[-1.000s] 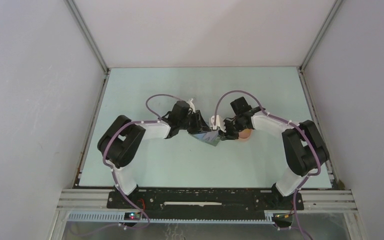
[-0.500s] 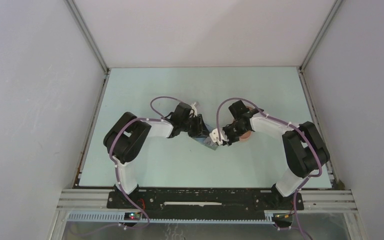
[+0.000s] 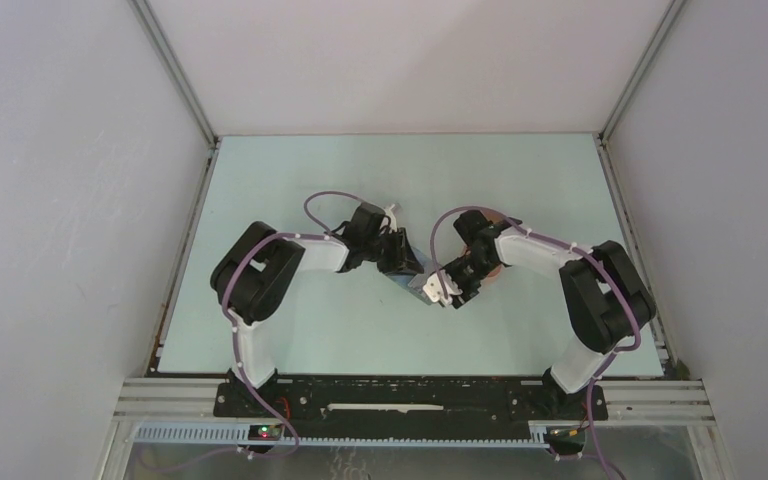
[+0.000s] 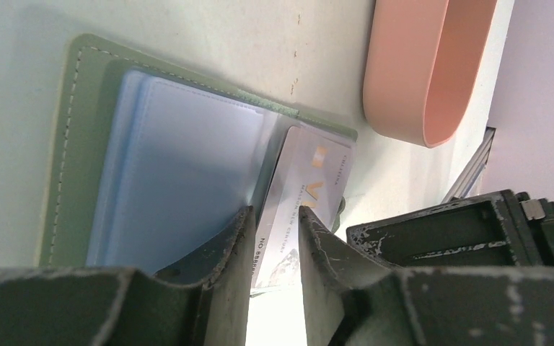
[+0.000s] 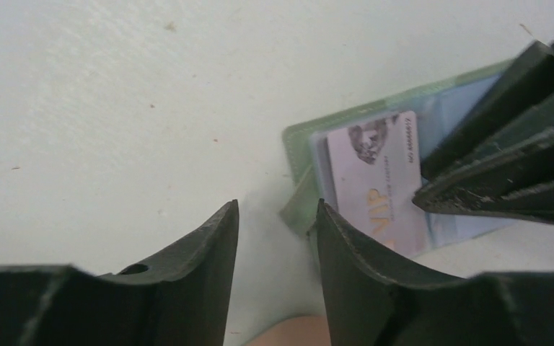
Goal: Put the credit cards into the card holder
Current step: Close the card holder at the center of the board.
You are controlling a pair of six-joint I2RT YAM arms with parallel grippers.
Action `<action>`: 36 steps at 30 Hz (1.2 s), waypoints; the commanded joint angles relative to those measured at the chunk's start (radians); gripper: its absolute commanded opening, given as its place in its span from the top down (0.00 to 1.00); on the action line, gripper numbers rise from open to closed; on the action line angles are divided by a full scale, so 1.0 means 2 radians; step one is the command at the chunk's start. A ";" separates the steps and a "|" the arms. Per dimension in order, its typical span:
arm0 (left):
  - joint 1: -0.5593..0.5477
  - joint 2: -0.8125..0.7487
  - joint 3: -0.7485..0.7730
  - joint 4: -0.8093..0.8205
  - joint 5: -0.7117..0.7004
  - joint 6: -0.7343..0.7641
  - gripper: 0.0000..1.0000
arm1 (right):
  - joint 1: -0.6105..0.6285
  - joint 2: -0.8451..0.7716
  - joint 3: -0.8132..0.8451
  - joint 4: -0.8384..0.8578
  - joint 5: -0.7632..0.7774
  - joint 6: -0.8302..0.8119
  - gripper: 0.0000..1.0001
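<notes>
The card holder (image 4: 72,144) lies open on the table, grey-green with clear bluish sleeves; it also shows in the right wrist view (image 5: 299,144) and in the top view (image 3: 417,286). A silvery credit card (image 4: 310,180) marked VIP lies on its inner side, partly under a sleeve, also in the right wrist view (image 5: 375,173). My left gripper (image 4: 275,213) is over the holder with a narrow gap between its jaws, the card showing through. My right gripper (image 5: 278,205) is open and empty beside the holder's corner. The black card is out of view.
The salmon-pink oval tray (image 4: 418,65) stands just beyond the holder and is mostly hidden under my right arm in the top view (image 3: 495,268). The two grippers (image 3: 405,268) (image 3: 438,292) are very close together. White walls enclose the table.
My right gripper has swung from the holder's right edge toward the near side, down to the holder's corner. My left gripper has shifted slightly onto the holder.
</notes>
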 commanded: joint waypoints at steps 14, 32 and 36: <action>0.006 -0.119 -0.022 -0.010 -0.065 0.055 0.60 | -0.010 -0.020 0.069 -0.026 -0.031 0.365 0.59; 0.006 -0.241 -0.127 0.005 -0.134 0.082 0.58 | 0.004 0.093 0.133 0.007 0.079 0.596 0.61; 0.006 -0.234 -0.128 0.011 -0.128 0.081 0.58 | 0.010 0.106 0.133 0.004 0.080 0.599 0.61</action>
